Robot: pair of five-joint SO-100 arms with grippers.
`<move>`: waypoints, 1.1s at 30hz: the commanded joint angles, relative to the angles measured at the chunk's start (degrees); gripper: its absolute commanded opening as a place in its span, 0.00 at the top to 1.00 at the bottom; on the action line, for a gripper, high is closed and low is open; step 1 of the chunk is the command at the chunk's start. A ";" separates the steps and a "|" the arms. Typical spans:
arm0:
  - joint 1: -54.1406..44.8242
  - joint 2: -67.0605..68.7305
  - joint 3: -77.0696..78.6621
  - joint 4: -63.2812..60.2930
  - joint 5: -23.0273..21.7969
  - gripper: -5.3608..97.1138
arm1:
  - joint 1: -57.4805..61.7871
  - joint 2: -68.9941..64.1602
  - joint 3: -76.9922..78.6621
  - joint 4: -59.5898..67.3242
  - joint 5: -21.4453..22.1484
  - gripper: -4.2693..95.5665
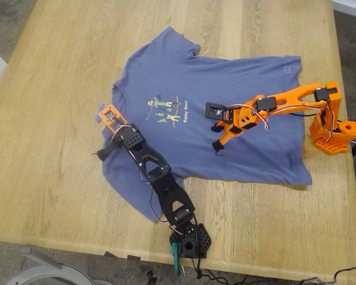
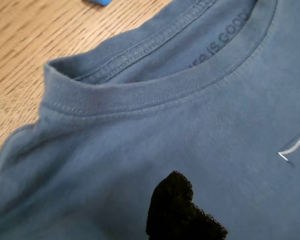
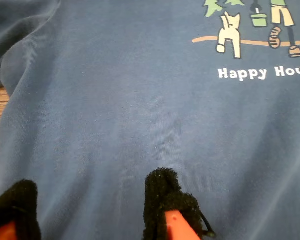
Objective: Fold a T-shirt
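**T-shirt laid out for folding.** The slate-blue T-shirt [image 1: 166, 77] is lying chest-up and nearly flat on the table [image 1: 59, 178], directly beneath both end effectors. This is probably so that an edge can be lifted cleanly.

My first end effector [image 1: 114, 138] is hovering just short of the collar [image 2: 155, 90], which is lying ahead of it with bare table beyond. Only one black pad [image 2: 182, 210] is showing, so I cannot tell whether its jaws are apart or together. It is likely placed here to take the neckline or shoulder.

My second end effector [image 3: 90, 210] is poised over the plain lower chest with its jaws spread apart and holding nothing. The fabric is passing smoothly under the gap, and the print [image 3: 250, 25] is lying ahead of it. The spread jaws suggest that it is preparing to pinch the cloth.

**Legible text.** Under the cartoon figures, white lettering is reading "Happy Hou…", cut off at the frame edge. Inside the neckband, "IS GOOD" is showing, and the word before it is only partly readable.
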State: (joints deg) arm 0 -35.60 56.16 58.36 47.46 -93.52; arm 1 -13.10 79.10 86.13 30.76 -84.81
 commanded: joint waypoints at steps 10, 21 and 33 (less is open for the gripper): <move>-2.29 -10.90 -19.60 0.09 3.34 0.27 | 1.23 0.70 -0.35 -2.11 0.97 0.65; -2.46 -27.69 -43.68 15.03 3.34 0.49 | 3.43 0.53 5.27 -6.33 1.67 0.66; -3.25 -47.46 -77.34 32.08 -0.18 0.75 | 1.49 0.35 7.12 -6.59 2.81 0.67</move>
State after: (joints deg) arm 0 -38.32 8.00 -16.88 78.13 -92.64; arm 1 -11.25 78.66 93.52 25.05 -82.35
